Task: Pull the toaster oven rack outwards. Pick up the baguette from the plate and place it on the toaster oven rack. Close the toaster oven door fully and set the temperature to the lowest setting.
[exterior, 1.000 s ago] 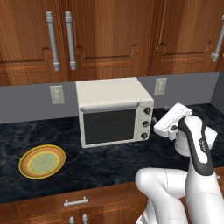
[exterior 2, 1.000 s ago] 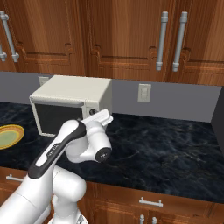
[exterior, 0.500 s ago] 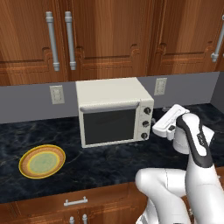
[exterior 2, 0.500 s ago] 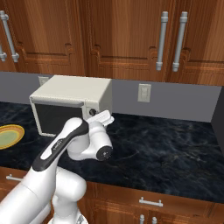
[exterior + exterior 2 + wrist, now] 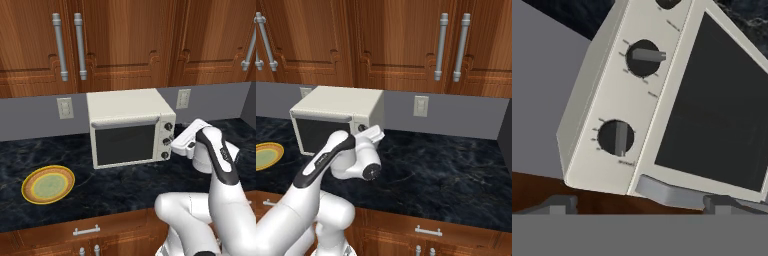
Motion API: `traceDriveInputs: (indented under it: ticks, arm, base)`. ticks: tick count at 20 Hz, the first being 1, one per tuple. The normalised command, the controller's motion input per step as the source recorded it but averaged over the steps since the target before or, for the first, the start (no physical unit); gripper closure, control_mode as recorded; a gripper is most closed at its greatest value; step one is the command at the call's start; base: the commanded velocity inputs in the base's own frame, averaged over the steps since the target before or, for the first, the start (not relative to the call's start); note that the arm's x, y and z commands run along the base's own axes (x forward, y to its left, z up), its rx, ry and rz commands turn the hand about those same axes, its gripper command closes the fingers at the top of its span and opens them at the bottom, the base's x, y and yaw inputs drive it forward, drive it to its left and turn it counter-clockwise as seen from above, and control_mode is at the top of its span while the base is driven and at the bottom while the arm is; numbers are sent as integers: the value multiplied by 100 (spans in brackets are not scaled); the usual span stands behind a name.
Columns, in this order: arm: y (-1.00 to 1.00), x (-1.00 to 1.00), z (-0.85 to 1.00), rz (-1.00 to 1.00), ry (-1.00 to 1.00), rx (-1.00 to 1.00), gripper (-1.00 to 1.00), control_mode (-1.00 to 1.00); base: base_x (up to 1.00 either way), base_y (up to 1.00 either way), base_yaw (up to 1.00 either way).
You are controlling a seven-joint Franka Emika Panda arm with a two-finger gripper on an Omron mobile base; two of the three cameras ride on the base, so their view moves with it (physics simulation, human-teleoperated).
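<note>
The toaster oven (image 5: 129, 127) sits on the dark counter (image 5: 125, 185) against the grey wall, its door (image 5: 125, 143) shut flush. The plate (image 5: 48, 184) lies well to its left, bare — no baguette on it, so by the look of things the loaf is already inside, though the dark glass gives nothing away. The gripper (image 5: 176, 145) hangs just beside the column of knobs on the oven's right side, jaws spread wide and holding nothing.

What seems to be left is turning the temperature dial to its lowest mark. The risks:
- Three knobs stand close together in one column; closing on the wrong one is the likeliest slip. The hand view shows one knob (image 5: 616, 137) and another knob (image 5: 643, 57) in full, a third cut off at the frame edge, and nothing legible says which sets temperature.
- The hand is rolled, so a turn could go the wrong way — toward high instead of low.
- Wide jaws closing off-centre could skid off the small round dial.

Hard to make out: the tick marks around each dial are blurred, the rack is out of sight behind the glass, and the arm covers part of the oven's front in the right base view.
</note>
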Motion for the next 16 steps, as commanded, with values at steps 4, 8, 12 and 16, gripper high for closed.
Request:
traceDriveInputs:
  ticks: [4, 8, 12, 16]
  arm:
    - [26, 26, -15, -8, 0, 0, -100, -100]
    - [10, 16, -15, -8, 0, 0, -100, -100]
    - [0, 2, -8, -8, 0, 1, -100, -100]
    - [0, 0, -4, -8, 0, 1, -100, -100]
  base:
    - [0, 0, 0]
    - [0, 0, 0]
    - [0, 0, 0]
    - [0, 0, 0]
